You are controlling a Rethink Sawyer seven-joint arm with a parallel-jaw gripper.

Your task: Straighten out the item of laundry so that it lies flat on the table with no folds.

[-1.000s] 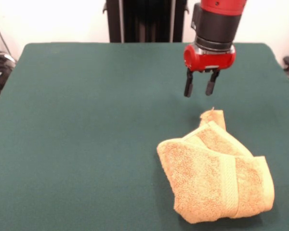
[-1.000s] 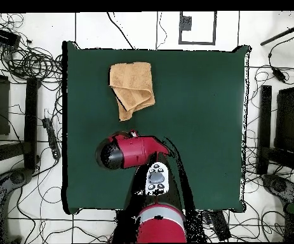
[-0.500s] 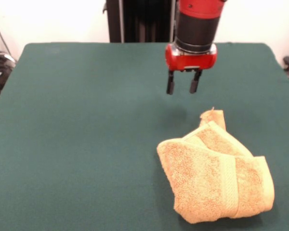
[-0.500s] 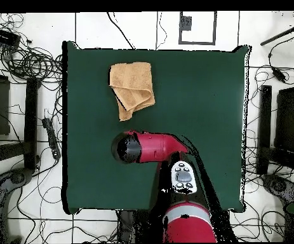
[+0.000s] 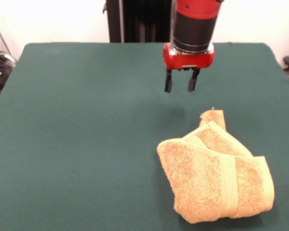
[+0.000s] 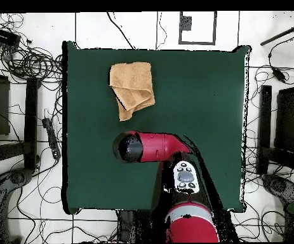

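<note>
Towel (image 5: 215,173) folded near table (image 5: 77,144) edge; tool (image 5: 180,86) apart.

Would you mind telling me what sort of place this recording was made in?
Most likely a robotics lab: a robot arm's gripper hangs over a green-covered table holding only a towel, with cables strewn across the floor.

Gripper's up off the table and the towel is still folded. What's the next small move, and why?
Probably bring the gripper across and down to the towel's raised corner, the tip nearest the gripper. The jaws are open and empty, hanging above bare table beside the towel. The towel lies folded over itself, so that exposed tip looks like the easiest place to grasp and pull a layer open.
</note>
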